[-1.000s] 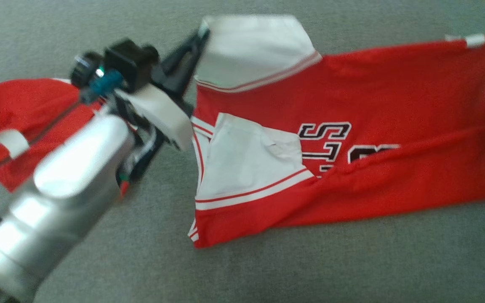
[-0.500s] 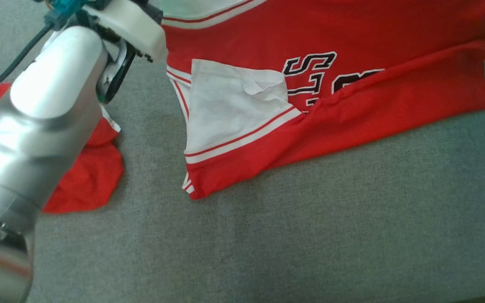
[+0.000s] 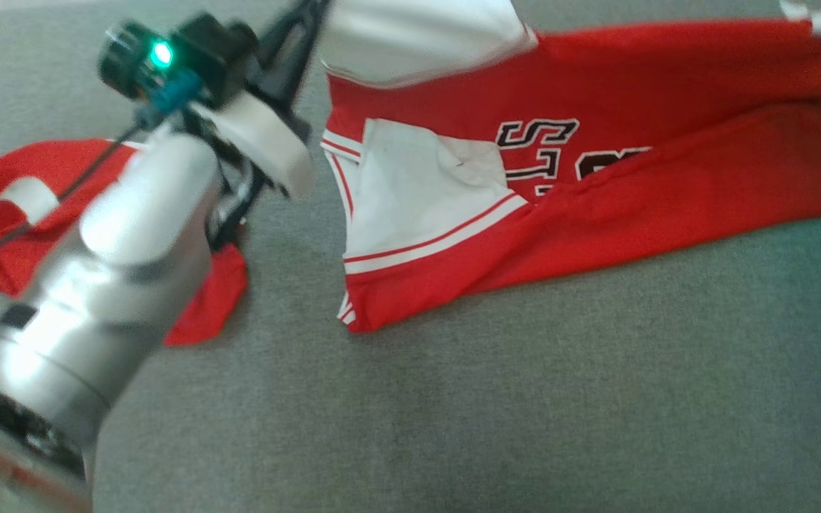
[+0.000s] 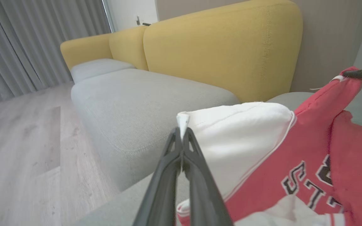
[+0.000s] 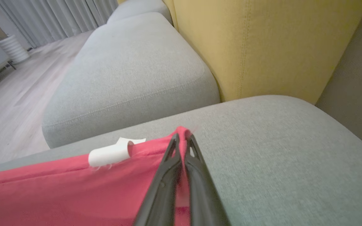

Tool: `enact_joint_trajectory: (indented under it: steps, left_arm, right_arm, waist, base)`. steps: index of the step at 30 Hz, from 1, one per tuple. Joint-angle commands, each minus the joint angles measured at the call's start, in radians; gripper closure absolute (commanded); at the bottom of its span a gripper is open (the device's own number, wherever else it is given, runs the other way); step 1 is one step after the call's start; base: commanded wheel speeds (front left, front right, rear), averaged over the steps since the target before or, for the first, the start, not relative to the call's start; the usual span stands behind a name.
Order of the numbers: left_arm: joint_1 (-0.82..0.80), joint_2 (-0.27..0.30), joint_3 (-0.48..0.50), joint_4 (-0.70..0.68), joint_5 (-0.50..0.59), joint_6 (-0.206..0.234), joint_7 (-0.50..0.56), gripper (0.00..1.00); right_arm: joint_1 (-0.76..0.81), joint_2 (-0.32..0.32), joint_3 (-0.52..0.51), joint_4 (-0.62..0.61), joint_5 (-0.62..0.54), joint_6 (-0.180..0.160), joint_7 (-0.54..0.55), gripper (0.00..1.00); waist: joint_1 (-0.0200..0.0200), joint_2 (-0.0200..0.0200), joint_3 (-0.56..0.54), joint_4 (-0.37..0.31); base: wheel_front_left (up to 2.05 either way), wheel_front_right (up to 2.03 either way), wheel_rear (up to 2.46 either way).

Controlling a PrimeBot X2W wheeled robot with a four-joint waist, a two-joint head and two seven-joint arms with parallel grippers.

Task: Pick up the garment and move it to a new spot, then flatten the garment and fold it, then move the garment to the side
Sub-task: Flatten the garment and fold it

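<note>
Left arm [image 3: 118,242] reaches diagonally up from lower left. Left gripper [image 4: 181,133] pinches white sleeve corner of garment [image 3: 667,92]. Right gripper [image 5: 182,136] clamps its red corner. Garment lies spread on grey sofa cushion [image 3: 524,399].

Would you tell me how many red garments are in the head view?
2: the lettered jersey across the middle and right, and a crumpled red one at left, partly hidden behind the left arm.

Grey cushion [image 3: 524,399] lies open across the lower frame; garment [image 3: 667,85] covers the upper right, silver forearm [image 3: 125,256] blocks the left
</note>
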Motion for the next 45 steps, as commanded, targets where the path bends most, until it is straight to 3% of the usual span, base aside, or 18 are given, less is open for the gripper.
enact_joint_trajectory:
  steps: [1,9,15,23,28,36,37,38,39,45]
  left_arm:
    - [-0.007,0.035,0.015,-0.057,-0.029,-0.018,0.021,1.0]
    - [0.122,0.104,-0.069,-0.243,-0.093,-0.042,0.171,1.0]
    - [0.19,0.187,-0.127,-0.417,-0.15,-0.047,0.306,1.0]
    - [0.225,0.256,-0.182,-0.556,-0.213,-0.048,0.451,1.0]
    - [0.224,0.268,-0.206,-0.58,-0.208,-0.037,0.502,1.0]
    - [0.231,0.239,-0.235,-0.551,-0.182,-0.013,0.535,1.0]
    - [0.23,0.236,-0.238,-0.542,-0.171,-0.008,0.533,0.93]
    - [0.231,0.232,-0.239,-0.533,-0.163,0.0,0.524,0.55]
    - [0.234,0.227,-0.234,-0.522,-0.159,0.011,0.511,0.0]
    - [0.255,0.188,-0.175,-0.468,-0.162,0.079,0.394,0.0]
  right_arm:
    - [0.025,-0.044,0.025,-0.026,0.027,-0.001,0.014,1.0]
    - [0.126,-0.141,0.127,-0.058,0.095,-0.001,0.105,1.0]
    - [0.192,-0.227,0.222,-0.072,0.106,-0.001,0.165,1.0]
    - [0.211,-0.278,0.334,-0.071,0.081,-0.001,0.191,1.0]
    - [0.2,-0.287,0.388,-0.07,0.079,-0.001,0.199,1.0]
    - [0.18,-0.279,0.449,-0.056,0.098,-0.001,0.208,1.0]
    - [0.178,-0.274,0.448,-0.053,0.11,-0.001,0.211,0.65]
    - [0.175,-0.269,0.443,-0.043,0.126,-0.001,0.218,0.0]
    - [0.172,-0.264,0.444,-0.042,0.135,-0.001,0.222,0.0]
    - [0.127,-0.254,0.395,-0.054,0.186,-0.001,0.153,0.0]
  waist:
    - [0.0,0.0,-0.024,0.021]
    - [0.0,0.0,-0.062,0.045]
    - [0.0,0.0,-0.077,0.052]
    - [0.0,0.0,-0.077,0.048]
    - [0.0,0.0,-0.069,0.04]
    - [0.0,0.0,-0.05,0.026]
    - [0.0,0.0,-0.051,0.024]
    - [0.0,0.0,-0.052,0.02]
    - [0.0,0.0,-0.055,0.017]
    - [0.0,0.0,-0.091,0.002]
  base:
    - [0.0,0.0,0.0]
    - [0.0,0.0,0.0]
    - [0.0,0.0,0.0]
    - [0.0,0.0,0.0]
    - [0.0,0.0,0.0]
    - [0.0,0.0,0.0]
    - [0.0,0.0,0.0]
    - [0.0,0.0,0.0]
    - [0.0,0.0,0.0]
    - [0.0,0.0,0.0]
